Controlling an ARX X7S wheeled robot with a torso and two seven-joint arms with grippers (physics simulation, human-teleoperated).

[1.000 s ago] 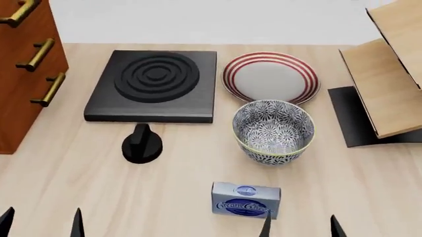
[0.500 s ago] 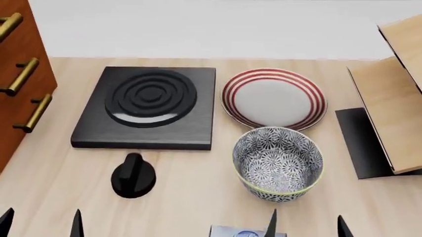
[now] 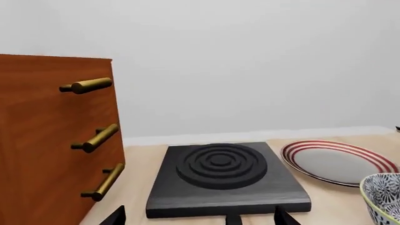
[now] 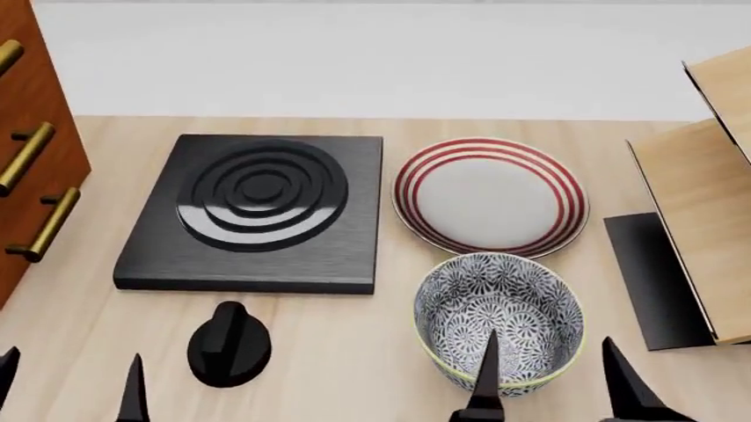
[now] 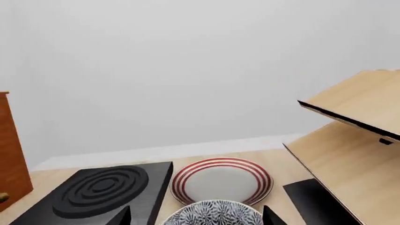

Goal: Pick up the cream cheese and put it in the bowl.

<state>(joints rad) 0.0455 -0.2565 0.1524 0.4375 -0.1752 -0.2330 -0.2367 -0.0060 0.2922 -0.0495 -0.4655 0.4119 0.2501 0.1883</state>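
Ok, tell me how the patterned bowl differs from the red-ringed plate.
The bowl is deep with tall walls; the plate is flat and shallow. The bowl carries a dense black-and-white floral pattern inside and out, while the plate is plain white with red concentric rings near its edge. The bowl sits nearer the robot, the plate behind it, farther off. Both are round, upright and empty on the wooden table.

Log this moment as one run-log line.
phase: approach | left gripper: open, empty | right gripper: open, empty, in front of bowl | cream cheese: not in view
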